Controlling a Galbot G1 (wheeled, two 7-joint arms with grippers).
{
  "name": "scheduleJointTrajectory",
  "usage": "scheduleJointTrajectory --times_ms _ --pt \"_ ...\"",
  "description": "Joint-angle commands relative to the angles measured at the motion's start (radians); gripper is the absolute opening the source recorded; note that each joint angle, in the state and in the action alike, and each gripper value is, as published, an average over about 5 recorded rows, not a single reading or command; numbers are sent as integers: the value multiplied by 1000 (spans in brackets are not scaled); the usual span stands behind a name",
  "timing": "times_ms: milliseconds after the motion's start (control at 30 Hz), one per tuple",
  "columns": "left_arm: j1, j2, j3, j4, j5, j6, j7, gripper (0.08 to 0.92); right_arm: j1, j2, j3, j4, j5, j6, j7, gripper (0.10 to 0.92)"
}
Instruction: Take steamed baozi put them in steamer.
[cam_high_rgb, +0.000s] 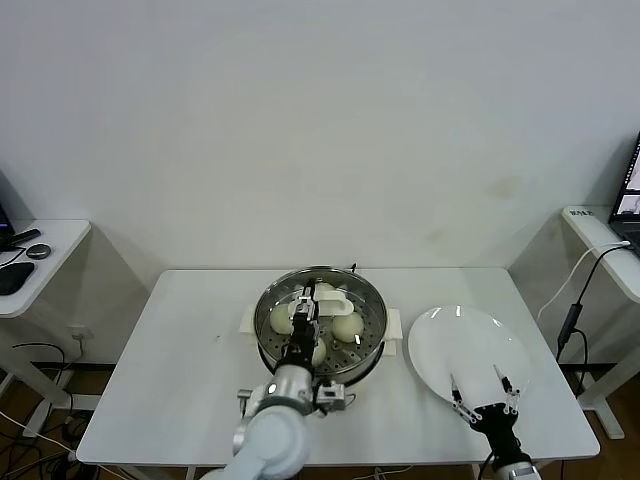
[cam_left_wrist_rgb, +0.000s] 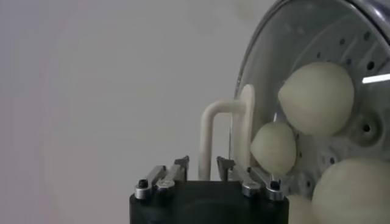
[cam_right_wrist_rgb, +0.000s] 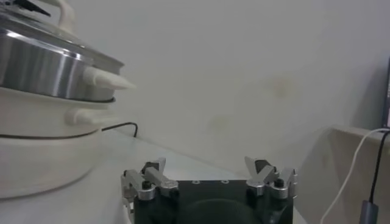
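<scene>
1. Risk: the left gripper (cam_high_rgb: 305, 322) hangs above the closed steamer (cam_high_rgb: 320, 318), at the lid's handle; moving off carelessly could catch the glass lid (cam_left_wrist_rgb: 244, 131) lying on top of the steamer.
2. Its jaws stand partly apart, holding nothing (a bun lies beneath the lid).
3. The steamer holds the steamed baozi (cam_high_rgb: 347, 326); 3 show clearly.
4. The plate (cam_high_rgb: 468, 355), right of the steamer, is bare; the right gripper (cam_high_rgb: 484, 393) hovers over its near edge, jaws wide, empty.
</scene>
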Motion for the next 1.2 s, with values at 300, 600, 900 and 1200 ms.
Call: scheduleJointTrajectory --times_ms 300,600,900,1200 --pt "841 1 -584 -465 -1145 -657 -413 789 -25 -17 -54 23 79 -13 -3 823" --pt "1040 -59 -684 -448 -1432 -765 -474 823 -99 -137 -98 93 230 -115 -10 823" --pt "1035 -90 -732 -219 -1487 -873 -359 823 -219 -224 -86 243 389 -320 -36 823" --pt "1031 -130 -729 -177 -1472 -894 -305 823 -264 -213 -109 294 377 -330 -9 823"
